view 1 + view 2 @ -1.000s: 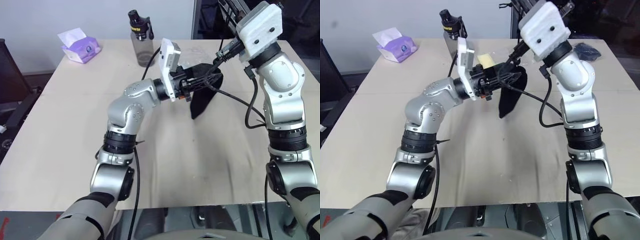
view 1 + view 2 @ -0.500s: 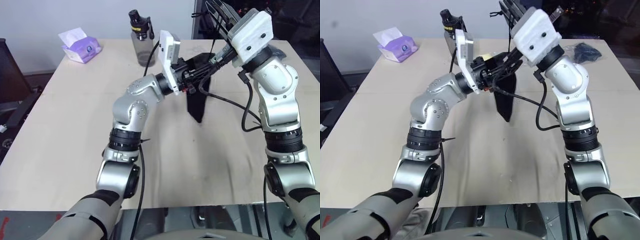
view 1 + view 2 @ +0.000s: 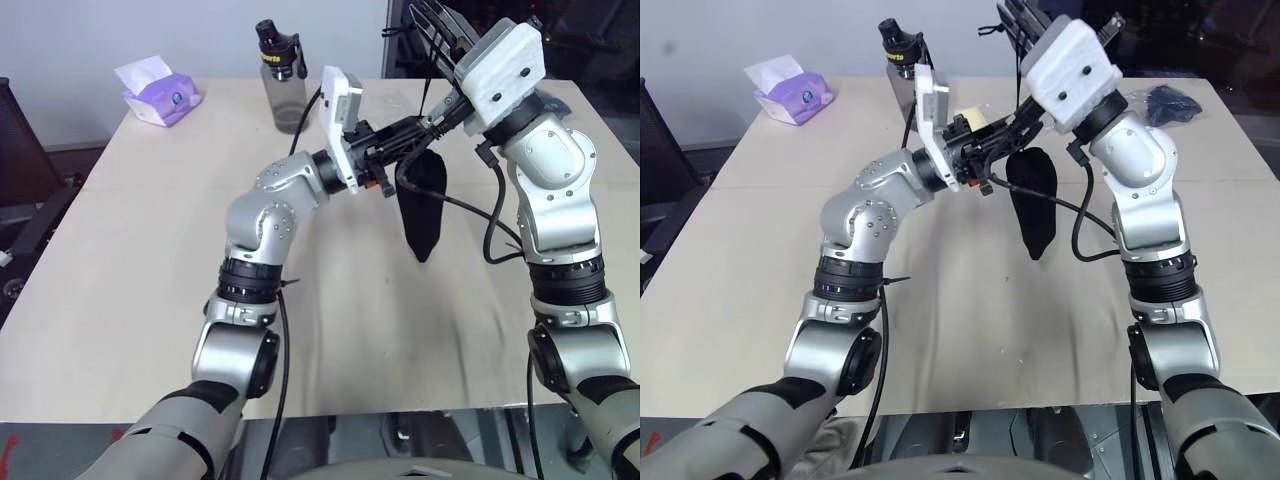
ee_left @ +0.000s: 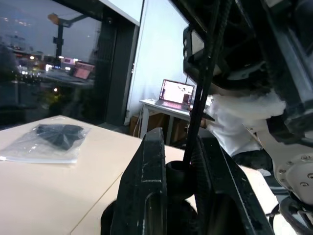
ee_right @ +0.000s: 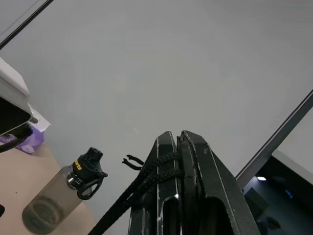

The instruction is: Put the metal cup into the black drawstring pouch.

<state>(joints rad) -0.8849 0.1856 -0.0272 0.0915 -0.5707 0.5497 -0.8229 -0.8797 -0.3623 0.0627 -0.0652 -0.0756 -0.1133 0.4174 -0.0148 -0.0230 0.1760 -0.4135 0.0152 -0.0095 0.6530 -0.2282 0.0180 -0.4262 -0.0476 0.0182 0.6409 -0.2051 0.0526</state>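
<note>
**Pouch hangs above the bench, held by its cord at both jaws**

The right gripper (image 5: 177, 142) has its jaws pressed together on the thin black cord (image 5: 146, 174), which runs out between the fingertips and trails down past them. The left gripper (image 4: 180, 147) has its jaws drawn close around the toggle (image 4: 177, 172) on the same cord, the cord passing up between the two black fingers (image 4: 149, 171).

In the head views the two grippers meet above the middle of the bench (image 3: 150, 230), the left reaching in from the left, the right angled up from the right. From the point where they meet, the black drawstring pouch (image 3: 422, 205) hangs free, wide and rounded at the top, narrowing to a tip that points down at the bench top. Whether the tip touches the surface cannot be told. The metal cup cannot be made out; whether it sits inside the pouch cannot be told.

Behind the grippers, near the far edge of the bench, stands a grey bottle (image 3: 283, 80) with a black cap. At the far left corner sits a purple tissue box (image 3: 158, 92). At the far right a dark item in a clear plastic bag (image 3: 1170, 100) lies flat.
</note>
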